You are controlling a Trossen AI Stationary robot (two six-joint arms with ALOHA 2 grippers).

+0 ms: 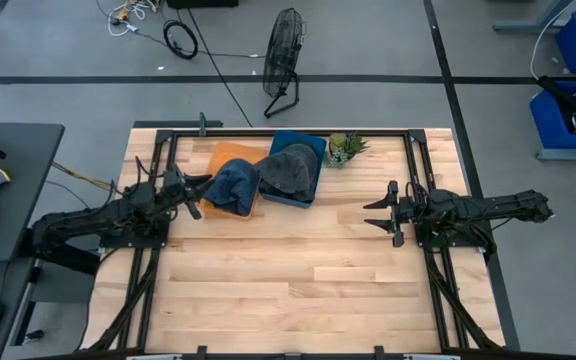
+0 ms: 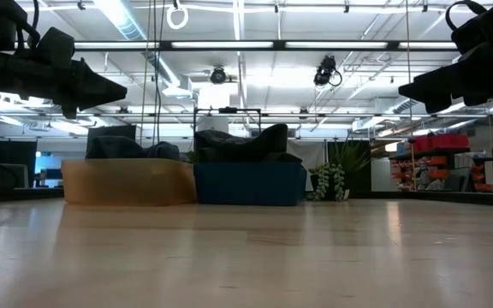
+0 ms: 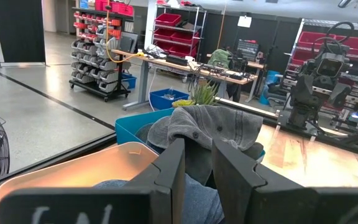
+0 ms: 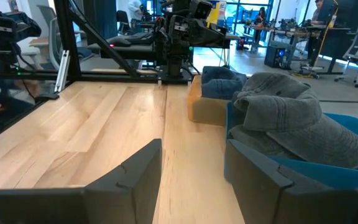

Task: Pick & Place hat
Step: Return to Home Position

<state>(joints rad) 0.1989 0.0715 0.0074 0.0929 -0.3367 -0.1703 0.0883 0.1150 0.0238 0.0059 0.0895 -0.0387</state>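
Inside orange bin (image 1: 226,155), blue cap (image 1: 231,186)

Left dark six-joint arm (image 1: 98,218): folded low, stretched inward from left edge. Left dark two-finger gripper (image 1: 202,196): aloft, roughly level, fingers (image 3: 169,171) narrowly parted, gripping nothing. Right dark six-joint arm (image 1: 488,210): extended inward from right edge, mirrored pose. Right dark two-finger gripper (image 1: 371,214): aloft, roughly level, fingers (image 4: 129,180) spread wider, empty.
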